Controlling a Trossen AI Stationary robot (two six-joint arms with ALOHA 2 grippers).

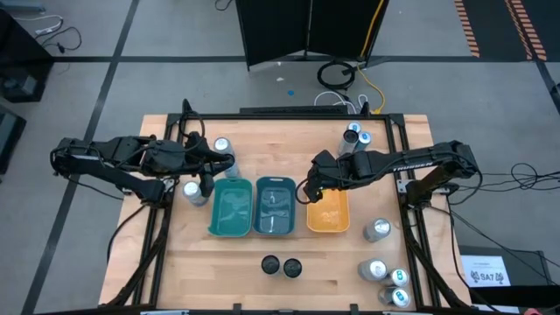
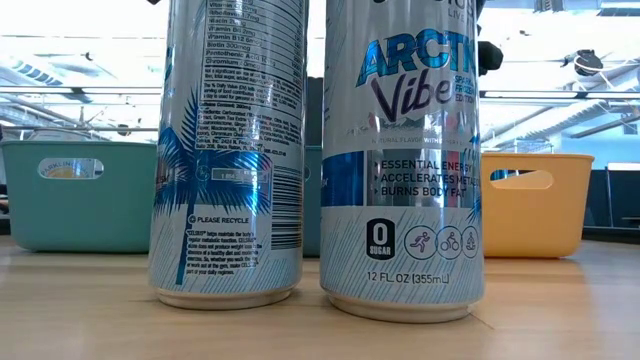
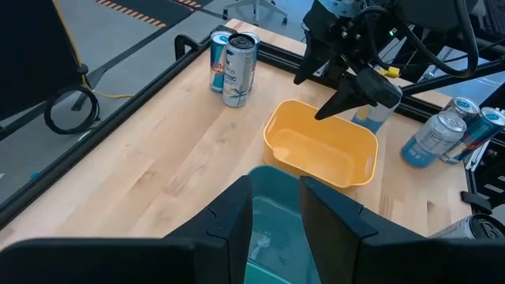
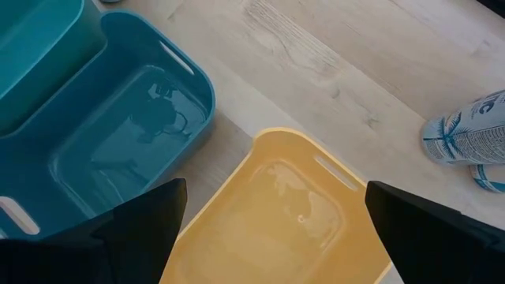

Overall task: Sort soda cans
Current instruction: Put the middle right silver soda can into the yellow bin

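Right-hand can (image 2: 402, 160), close up in low view: "ARCTIC Vibe" in blue and dark letters at 12 o'clock on its face; below, "ESSENTIAL ENERGY", "ACCELERATES MET…", "BURNS BODY FAT"; badge "0 SUGAR" at 7 o'clock; "12 FL. OZ (355mL)" at 6 o'clock. Left-hand can (image 2: 228, 150): "PLEASE RECYCLE" under barcode; nutrition print too small to read. White floor label (image 1: 486, 270), high view, 4 o'clock: "SA7".

two black jointed arms, white lettering on right arm (image 1: 420, 161), black cables
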